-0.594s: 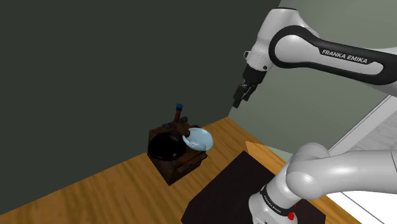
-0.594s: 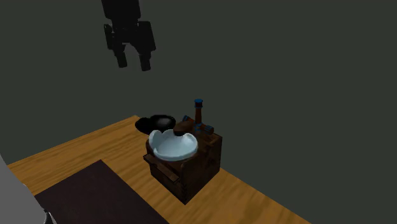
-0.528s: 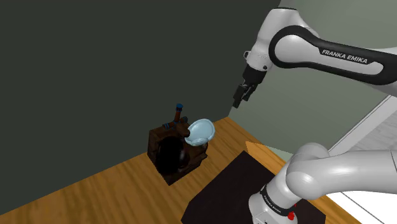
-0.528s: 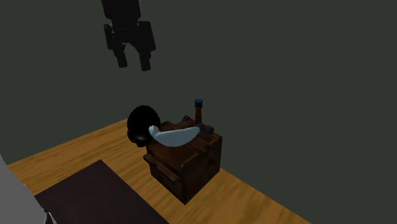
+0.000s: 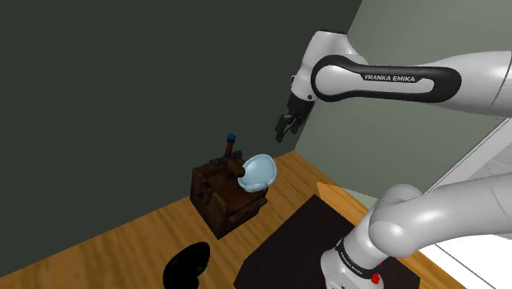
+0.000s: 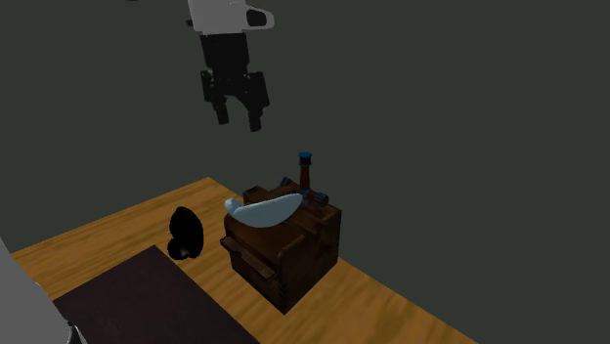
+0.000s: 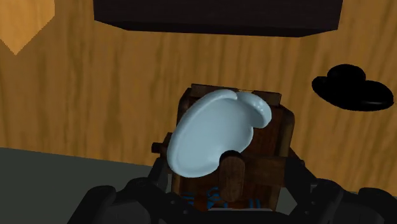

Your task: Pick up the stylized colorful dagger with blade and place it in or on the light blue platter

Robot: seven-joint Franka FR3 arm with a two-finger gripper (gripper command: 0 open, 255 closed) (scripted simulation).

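dagger [image 6: 306, 174] on crate [image 6: 293, 249], well below end effector [image 6: 238, 116]

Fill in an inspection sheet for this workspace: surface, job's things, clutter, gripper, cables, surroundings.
Surface: wooden floor with a thick dark slab under the robot's base; a small dark wooden crate stands on the floor.
Job's things: dagger upright on the crate, blue cap up, beside the platter; the platter is light blue and lies tilted on the crate top.
Clutter: a hat-like black thing on the floor, apart from the crate.
Gripper: gripper open, empty, high above the crate.
Cables: nothing seen.
Surroundings: dark wall behind the crate; grey-green wall beside it.
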